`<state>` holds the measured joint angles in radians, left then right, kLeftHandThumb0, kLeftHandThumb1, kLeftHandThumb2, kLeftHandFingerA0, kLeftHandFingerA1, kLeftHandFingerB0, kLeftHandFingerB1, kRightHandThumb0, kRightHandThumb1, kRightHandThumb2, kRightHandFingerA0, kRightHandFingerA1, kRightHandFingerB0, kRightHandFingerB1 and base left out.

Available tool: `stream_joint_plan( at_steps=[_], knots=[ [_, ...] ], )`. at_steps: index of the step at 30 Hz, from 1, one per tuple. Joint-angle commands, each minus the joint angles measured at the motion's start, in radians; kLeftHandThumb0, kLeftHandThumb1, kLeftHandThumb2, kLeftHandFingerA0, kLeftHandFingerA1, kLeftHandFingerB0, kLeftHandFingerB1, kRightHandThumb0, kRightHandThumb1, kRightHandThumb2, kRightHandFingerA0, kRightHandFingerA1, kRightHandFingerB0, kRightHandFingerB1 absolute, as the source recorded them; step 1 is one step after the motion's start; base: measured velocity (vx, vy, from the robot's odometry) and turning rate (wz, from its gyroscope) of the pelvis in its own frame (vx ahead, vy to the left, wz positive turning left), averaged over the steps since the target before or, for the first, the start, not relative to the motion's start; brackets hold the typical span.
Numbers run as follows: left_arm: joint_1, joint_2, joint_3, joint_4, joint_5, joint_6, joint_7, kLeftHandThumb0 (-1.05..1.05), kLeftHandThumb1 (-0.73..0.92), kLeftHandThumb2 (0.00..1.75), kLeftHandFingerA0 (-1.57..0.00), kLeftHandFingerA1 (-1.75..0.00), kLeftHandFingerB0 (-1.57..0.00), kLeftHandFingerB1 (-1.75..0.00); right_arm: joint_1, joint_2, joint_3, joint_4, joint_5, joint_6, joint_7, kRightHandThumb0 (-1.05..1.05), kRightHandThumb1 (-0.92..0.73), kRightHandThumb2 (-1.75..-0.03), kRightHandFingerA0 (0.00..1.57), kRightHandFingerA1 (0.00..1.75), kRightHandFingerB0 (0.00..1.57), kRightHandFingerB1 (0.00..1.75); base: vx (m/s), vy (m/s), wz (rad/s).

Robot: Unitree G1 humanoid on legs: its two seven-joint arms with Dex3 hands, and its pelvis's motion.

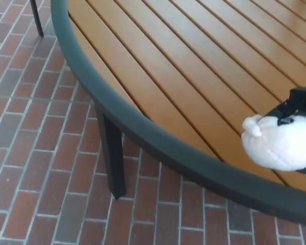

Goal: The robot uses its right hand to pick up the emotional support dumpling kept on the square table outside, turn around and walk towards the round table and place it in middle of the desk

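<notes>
The round table (194, 76) fills most of the view, its orange slats running out wide and bare to the left of and beyond the hand, with much open room there. Its dark rim (143, 135) curves from the top left down to the lower right, passing just below the hand. Under the rim lies the brick floor (35, 153), open on the left. One dark table leg (112, 158) stands on it, well to the lower left of the hand, and a thin dark leg (36, 18) of something else shows at the top left corner. At the right edge the black right hand (301, 102) grasps the dumpling (280, 143), a pale pink plush with a small nub on its left side, over the slats just inside the rim; whether it touches the wood cannot be told.
</notes>
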<state>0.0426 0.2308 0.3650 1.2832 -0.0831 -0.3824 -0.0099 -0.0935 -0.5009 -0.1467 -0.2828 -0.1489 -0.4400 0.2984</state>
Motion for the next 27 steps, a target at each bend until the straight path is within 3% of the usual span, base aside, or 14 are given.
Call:
stream_joint_plan(
  at_steps=[1, 3, 4, 7, 8, 16, 17, 21, 22, 24, 25, 27],
  knots=[
    [0.020, 0.005, -0.001, 0.007, -0.002, -0.061, 0.004, -0.06, 0.37, 1.30, -0.98, -1.13, -0.95, -0.82, -0.017, -0.027, -0.021, -0.002, -0.032, 0.094, 0.002, -0.09, -0.61, -0.96, 0.94, 1.37, 0.92, 0.93, 0.14, 0.036, 0.06],
    [0.022, 0.005, 0.001, 0.007, -0.005, -0.062, 0.004, -0.05, 0.36, 1.30, -0.99, -1.14, -0.95, -0.82, -0.023, -0.032, -0.014, 0.011, -0.043, 0.110, 0.006, -0.12, -0.60, -0.98, 0.97, 1.38, 0.92, 0.95, 0.18, 0.011, 0.06],
    [0.022, 0.005, 0.005, 0.008, -0.009, -0.065, -0.004, -0.06, 0.40, 1.19, -0.98, -1.15, -0.95, -0.84, -0.029, -0.037, -0.009, 0.020, -0.054, 0.117, 0.009, -0.13, -0.61, -1.00, 0.96, 1.39, 0.91, 0.97, 0.20, -0.041, 0.04],
    [0.022, 0.003, 0.013, 0.010, -0.018, -0.070, -0.018, -0.07, 0.41, 1.20, -1.01, -1.15, -0.97, -0.85, -0.047, -0.046, 0.005, 0.047, -0.073, 0.121, 0.010, -0.12, -0.60, -1.00, 0.98, 1.39, 0.92, 0.97, 0.17, -0.079, 0.03],
    [0.025, 0.002, 0.008, 0.010, -0.011, -0.076, -0.012, 0.00, 0.35, 1.29, -0.94, -1.14, -0.95, -0.82, -0.066, -0.057, 0.016, 0.082, -0.087, 0.125, 0.016, -0.11, -0.67, -0.91, 0.94, 1.36, 0.90, 0.95, 0.17, -0.140, 0.13],
    [0.029, -0.001, 0.015, 0.014, -0.017, -0.076, -0.017, -0.02, 0.33, 1.34, -0.96, -1.14, -0.96, -0.83, -0.137, -0.093, 0.071, 0.204, -0.130, 0.170, 0.020, -0.11, -0.65, -0.92, 0.95, 1.34, 0.90, 0.97, 0.15, -0.162, -0.09],
    [0.032, 0.001, 0.017, 0.016, -0.018, -0.076, -0.023, -0.03, 0.39, 1.18, -0.94, -1.15, -0.96, -0.83, -0.163, -0.096, 0.102, 0.278, -0.164, 0.155, 0.007, -0.09, -0.67, -0.86, 0.91, 1.41, 0.90, 1.00, 0.12, -0.027, -0.06],
    [0.037, 0.004, 0.020, 0.019, -0.019, -0.076, -0.033, -0.03, 0.39, 1.18, -0.94, -1.15, -0.96, -0.83, -0.207, -0.103, 0.154, 0.402, -0.214, 0.124, -0.019, -0.09, -0.67, -0.86, 0.91, 1.41, 0.90, 1.00, 0.12, -0.006, -0.04],
    [0.042, 0.002, 0.019, 0.018, -0.017, -0.077, -0.028, -0.03, 0.31, 1.36, -0.94, -1.15, -0.97, -0.81, -0.234, -0.104, 0.197, 0.487, -0.263, 0.117, -0.036, -0.13, -0.69, -0.78, 0.91, 1.32, 0.88, 0.89, 0.12, 0.010, -0.02],
    [0.049, 0.000, 0.017, 0.015, -0.015, -0.079, -0.022, -0.03, 0.31, 1.36, -0.94, -1.15, -0.97, -0.81, -0.279, -0.109, 0.266, 0.624, -0.335, 0.100, -0.068, -0.13, -0.69, -0.78, 0.91, 1.32, 0.88, 0.89, 0.12, 0.020, 0.04],
    [0.050, 0.000, 0.010, 0.016, -0.006, -0.078, -0.009, -0.10, 0.41, 1.09, -0.90, -1.11, -0.91, -0.83, -0.297, -0.103, 0.295, 0.670, -0.365, 0.110, -0.084, -0.17, -0.74, -0.73, 0.86, 1.35, 0.83, 0.85, 0.14, 0.163, 0.54],
    [0.051, 0.001, -0.001, 0.017, 0.008, -0.077, 0.010, -0.10, 0.41, 1.09, -0.90, -1.11, -0.91, -0.83, -0.329, -0.096, 0.344, 0.749, -0.408, 0.119, -0.115, -0.17, -0.74, -0.73, 0.86, 1.35, 0.83, 0.85, 0.15, 0.151, 0.30]
  ],
)
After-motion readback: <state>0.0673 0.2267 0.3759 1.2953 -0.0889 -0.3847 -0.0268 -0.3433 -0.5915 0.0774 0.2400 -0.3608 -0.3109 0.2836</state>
